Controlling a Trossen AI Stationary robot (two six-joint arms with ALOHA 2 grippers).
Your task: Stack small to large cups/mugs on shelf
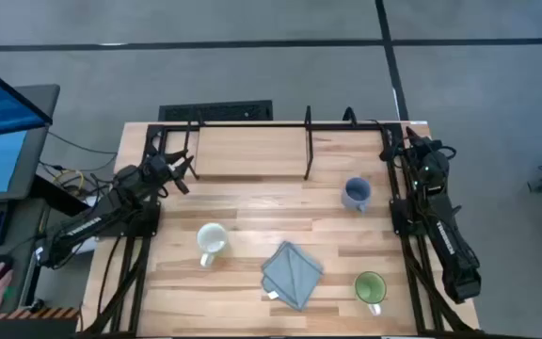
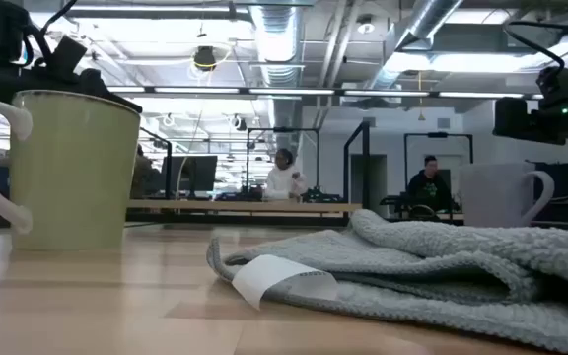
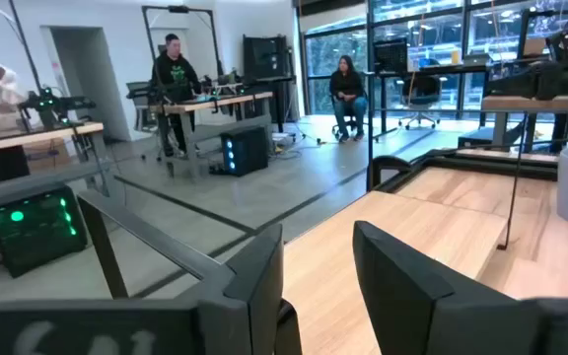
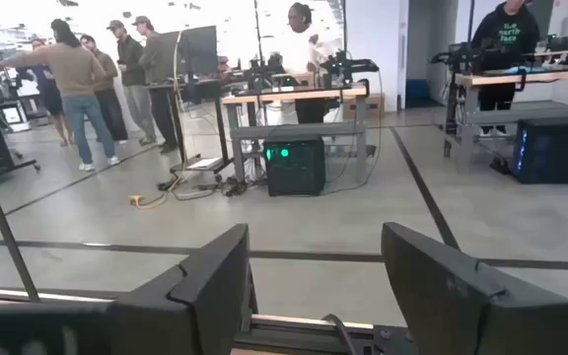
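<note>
While both pincers [image 1: 179,169] [image 1: 410,149] gape, blue-grey mug [image 1: 356,193] nearer right

a white label on the grey cloth, printed lettering on the arms

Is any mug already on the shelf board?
No: in the high view, the shelf is bare and all three mugs sit on the table.

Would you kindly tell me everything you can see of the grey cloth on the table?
The cloth is grey-blue, soft and looks knitted or terry, folded into a rough square lying turned diamond-wise on the table. A white label sticks out at its near edge. It lies flat between the white mug and the green mug, touching neither.
</note>
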